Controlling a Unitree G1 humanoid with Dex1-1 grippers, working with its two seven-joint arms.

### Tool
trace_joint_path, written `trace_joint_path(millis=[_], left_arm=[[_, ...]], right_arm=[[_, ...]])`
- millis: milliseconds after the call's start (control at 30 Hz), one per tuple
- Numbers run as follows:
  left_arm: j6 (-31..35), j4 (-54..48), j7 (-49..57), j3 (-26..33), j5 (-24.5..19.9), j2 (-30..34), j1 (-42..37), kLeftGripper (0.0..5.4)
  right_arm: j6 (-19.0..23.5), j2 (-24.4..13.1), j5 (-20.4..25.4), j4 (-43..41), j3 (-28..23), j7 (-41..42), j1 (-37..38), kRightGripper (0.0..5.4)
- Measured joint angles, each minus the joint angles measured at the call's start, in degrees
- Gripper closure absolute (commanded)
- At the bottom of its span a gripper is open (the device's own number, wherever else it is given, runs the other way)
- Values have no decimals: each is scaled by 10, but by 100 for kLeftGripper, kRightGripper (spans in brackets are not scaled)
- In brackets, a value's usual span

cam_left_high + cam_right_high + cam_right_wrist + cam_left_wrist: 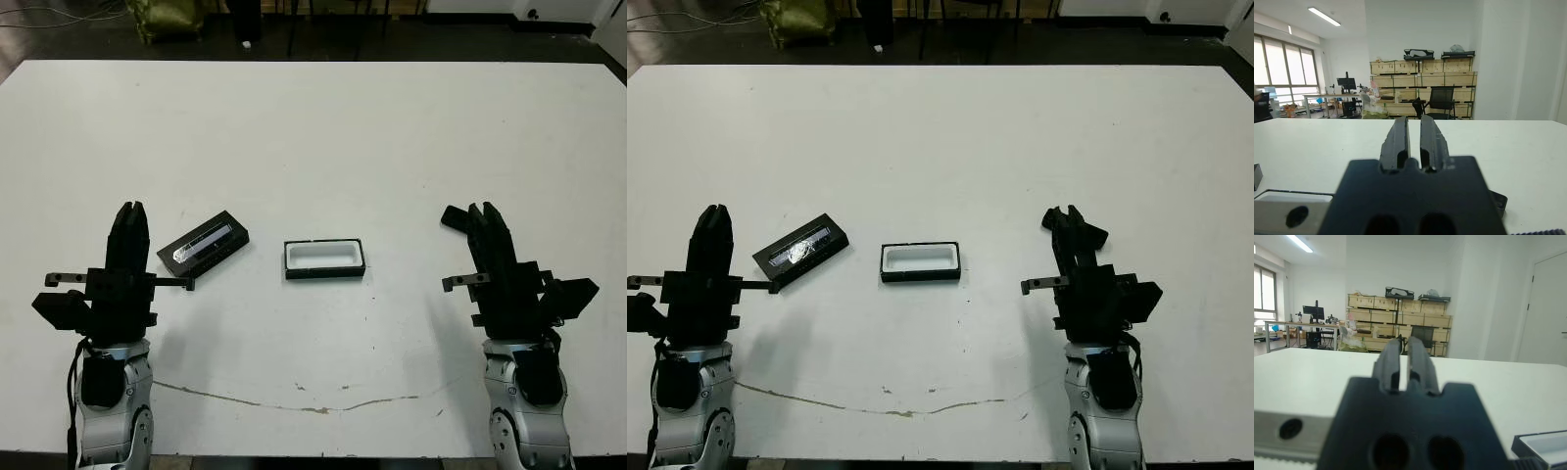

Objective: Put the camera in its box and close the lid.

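Box (324, 259) long axis left–right; lid (203, 244) diagonal; both claws apparently together – view poor.

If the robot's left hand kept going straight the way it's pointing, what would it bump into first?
Probably nothing. The left hand points across the bare white table, which looks free up to its far edge. The black lid with a silvery stripe lies off to its side.

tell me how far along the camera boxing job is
Nothing looks done yet. The box sits open with its white lining bare, the lid lies loose to its left, and the camera lies by the tip of the right gripper. Neither that nor the left gripper holds anything. Left to do: pick up the camera, box it, fit the lid.
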Motion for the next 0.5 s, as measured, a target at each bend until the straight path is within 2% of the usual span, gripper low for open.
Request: trace_joint_path(millis=[333, 500], left_arm=[[1, -4, -3, -1, -6, 0, 0, 539], [0, 0, -5, -1, -5, 0, 0, 539]], right_arm=[[7, 0, -13, -3, 0, -9, 2, 540], [8, 0, -6, -3, 1, -6, 2, 540]])
